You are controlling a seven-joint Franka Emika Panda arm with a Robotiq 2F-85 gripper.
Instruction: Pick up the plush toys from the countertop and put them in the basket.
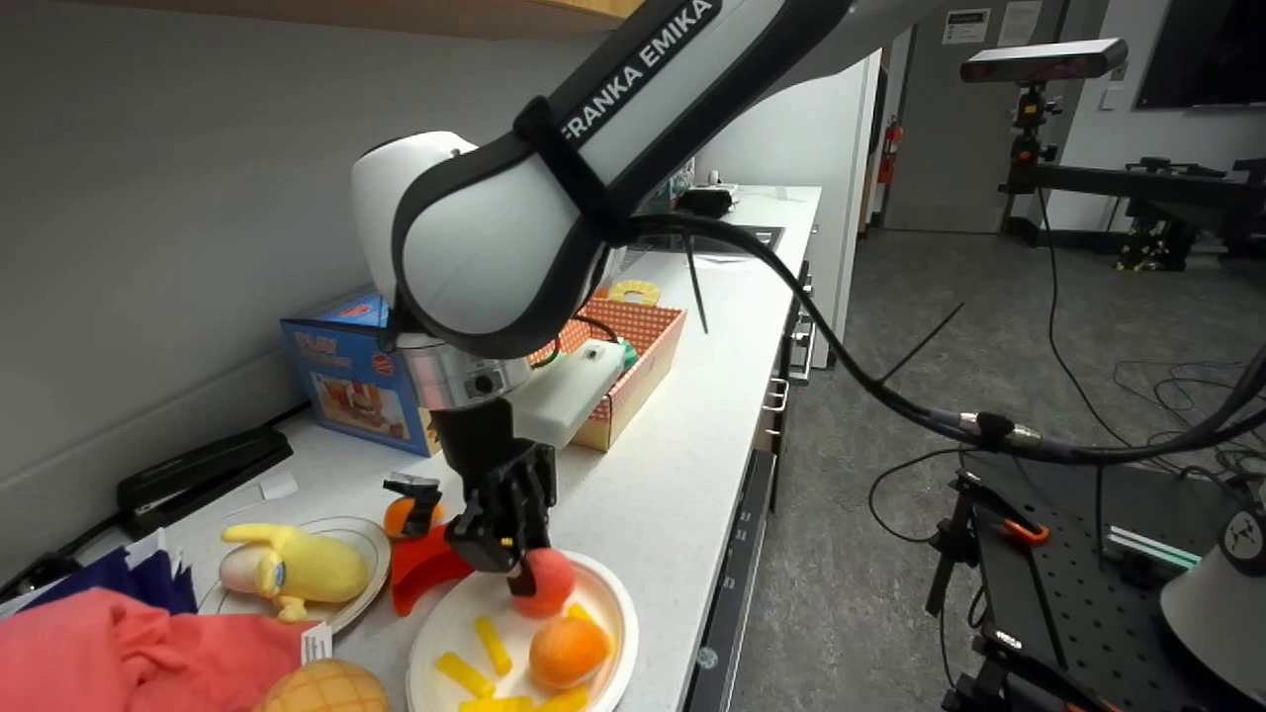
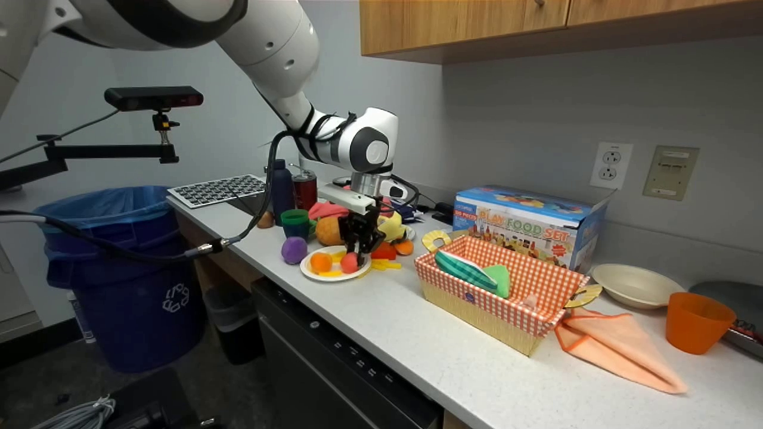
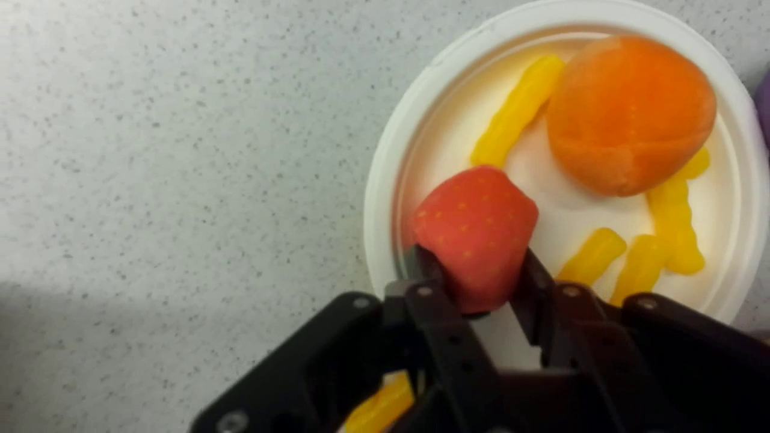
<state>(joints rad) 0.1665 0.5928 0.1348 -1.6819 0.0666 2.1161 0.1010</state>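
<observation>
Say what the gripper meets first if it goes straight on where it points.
Most likely the white plate: the gripper points down at it, closed on the strawberry plush toy. Depth is unclear; the fingertips may already touch.

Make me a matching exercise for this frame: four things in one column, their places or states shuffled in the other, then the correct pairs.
Things
1. printed blue box
2. red toy
3. striped green toy
4. orange toy

Places or states
A. in the jaws of the gripper
B. standing next to the basket
C. on the white plate, ungripped
D. inside the basket

Pairs: 1-B, 2-A, 3-D, 4-C
</observation>
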